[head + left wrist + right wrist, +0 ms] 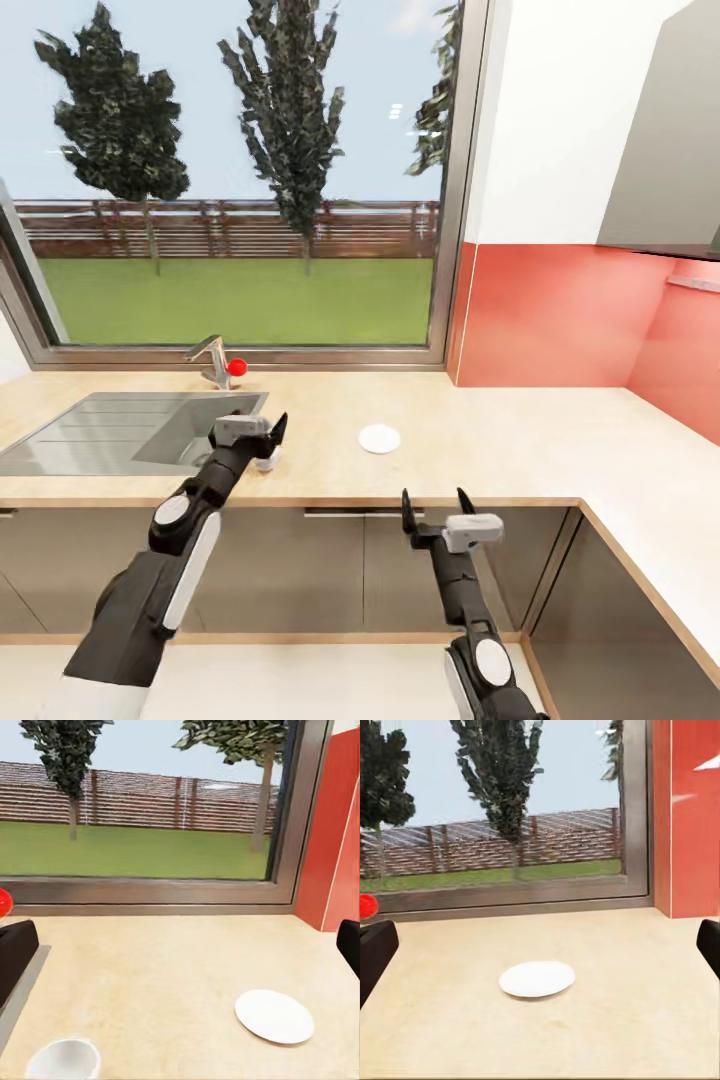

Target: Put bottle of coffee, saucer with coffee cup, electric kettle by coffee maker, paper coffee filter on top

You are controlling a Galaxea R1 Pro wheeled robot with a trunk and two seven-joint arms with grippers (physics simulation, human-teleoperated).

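Coffee cup (pixel 267 458) sits upright on the kitchen countertop (pixel 520 440), between the sink (pixel 130 425) and the saucer (pixel 379 438), well apart from the saucer. Your left gripper (pixel 250 428) is nearer: cup just below and beyond its jaws, which are wide open and empty. Right gripper (pixel 438 500) hangs off the counter edge, facing the saucer, also open, holding nothing.

We see the coffee cup (pixel 64 1061) cut off by the left wrist picture's edge, and in the head view the left hand (pixel 262 432) hides most of it.
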